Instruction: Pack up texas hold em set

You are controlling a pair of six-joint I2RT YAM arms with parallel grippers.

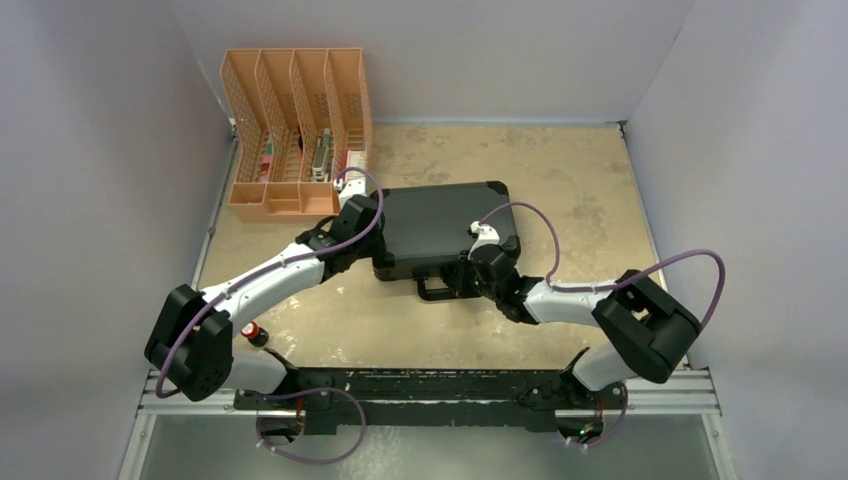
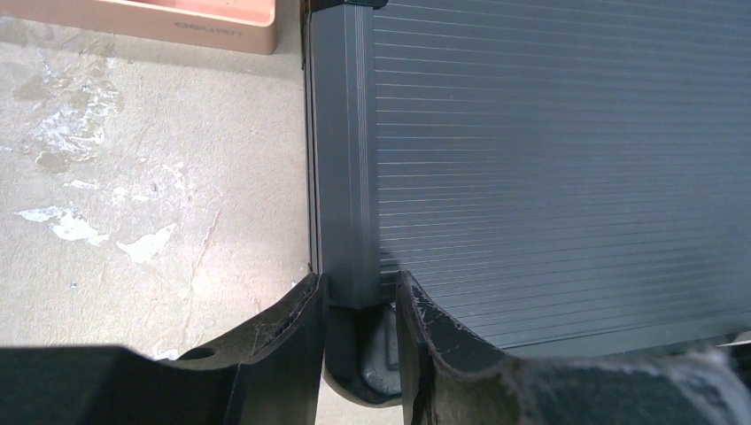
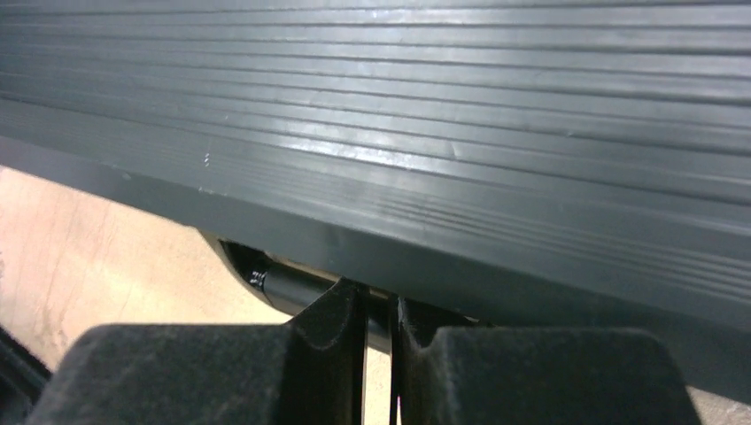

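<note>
The black case (image 1: 440, 225) of the texas hold em set lies with its lid down in the middle of the table, its handle (image 1: 434, 290) facing the arms. No chips, decks or discs show. My left gripper (image 1: 368, 222) is at the case's left edge. In the left wrist view its jaws (image 2: 359, 301) clamp the edge strip and rounded corner cap of the ribbed case (image 2: 549, 159). My right gripper (image 1: 470, 270) sits at the front edge beside the handle. In the right wrist view its gripper (image 3: 379, 305) shows only a thin slit, under the case rim (image 3: 443, 115), with the handle bar (image 3: 288, 288) just behind.
An orange slotted file organiser (image 1: 295, 135) stands at the back left, its base (image 2: 177, 22) close to the case's far left corner. A small red-and-black bottle (image 1: 256, 333) stands near the left arm's base. Grey walls close in the table on three sides.
</note>
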